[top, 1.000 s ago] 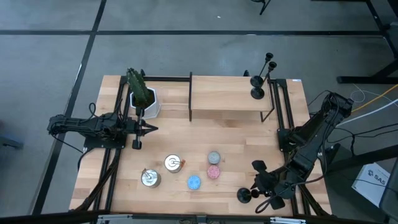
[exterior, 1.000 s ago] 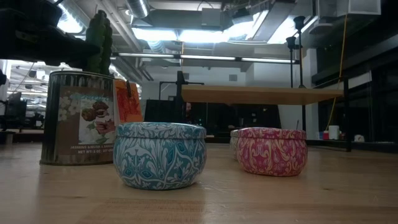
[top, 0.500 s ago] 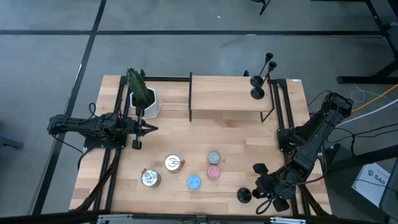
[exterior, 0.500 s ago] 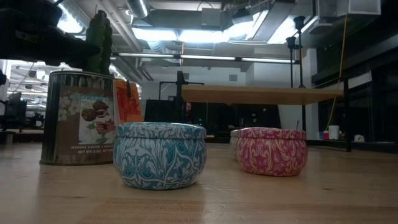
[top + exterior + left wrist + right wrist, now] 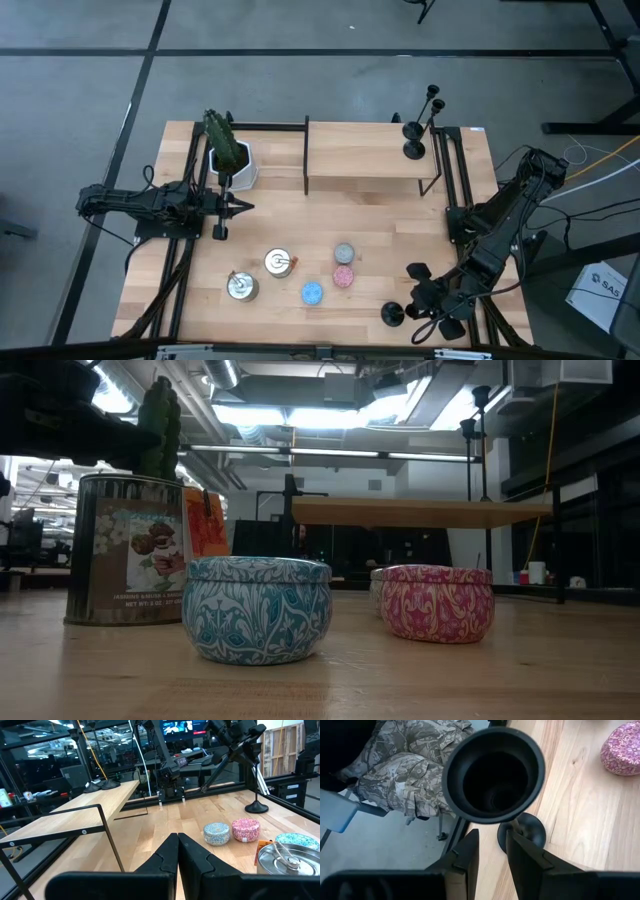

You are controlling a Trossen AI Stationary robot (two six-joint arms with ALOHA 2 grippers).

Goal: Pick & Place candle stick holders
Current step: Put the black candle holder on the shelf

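Right tool [image 5: 432, 312] was down at the near right corner of the counter [image 5: 380, 220], fingers [image 5: 462, 857] just short of a black holder's [image 5: 394, 314] thin stem, just under its cup. From the wrist camera the fingers looked close to the stem, but not around it. The holder's base seemed to sit on the wood, so I'd call this the pick step: grasp not yet made, lift not started. Two more holders [image 5: 413, 131] stood on the far right end of the raised shelf [image 5: 365, 150], which looked like the drop-off spot. Left tool [image 5: 243, 207] was clenched on nothing, parked at the left side by the plant pot [image 5: 233, 168]. Next move, as I read it: open the fingers, close them around the stem, lift straight up so the base clears, then carry it back along the right side to the shelf. The pink tin [image 5: 344, 275] sat near the path, and a thin stem could twist in the fingers if the grip was loose.
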